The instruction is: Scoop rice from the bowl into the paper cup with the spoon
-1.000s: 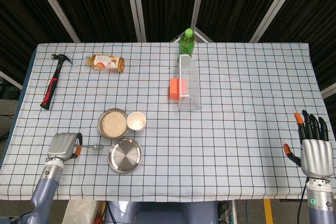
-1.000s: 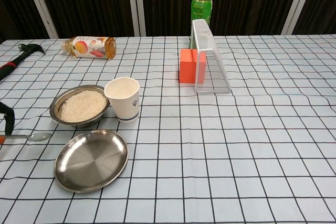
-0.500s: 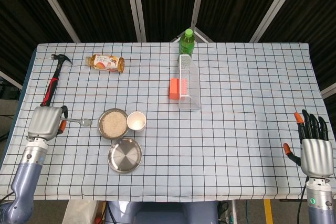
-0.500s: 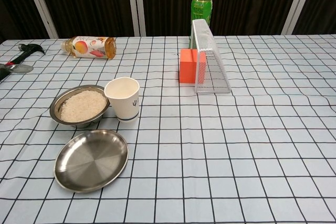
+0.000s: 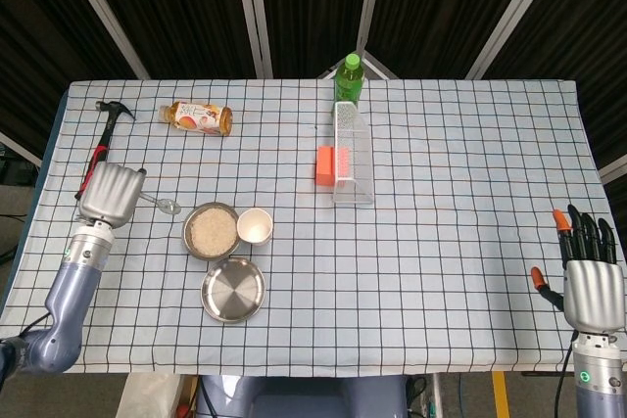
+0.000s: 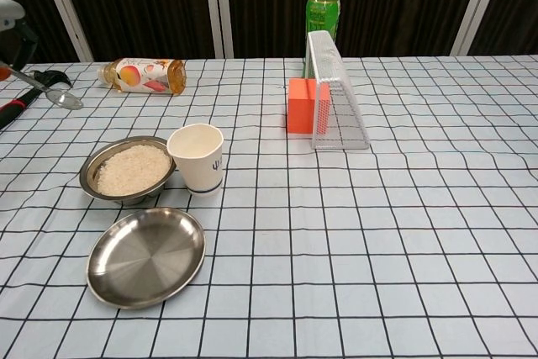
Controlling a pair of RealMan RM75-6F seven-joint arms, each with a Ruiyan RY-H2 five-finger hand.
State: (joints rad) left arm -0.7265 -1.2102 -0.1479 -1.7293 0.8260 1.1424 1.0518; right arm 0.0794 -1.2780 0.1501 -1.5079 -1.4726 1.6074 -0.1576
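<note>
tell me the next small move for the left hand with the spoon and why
Probably swing the spoon right and lower its tip into the rice bowl. The left hand holds it raised, left of the bowl; the spoon looks empty, and the paper cup beside the bowl shows no rice.

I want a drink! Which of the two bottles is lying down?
The orange juice bottle near the hammer is lying on its side. The green bottle stands upright at the far edge, behind the clear rack.
</note>
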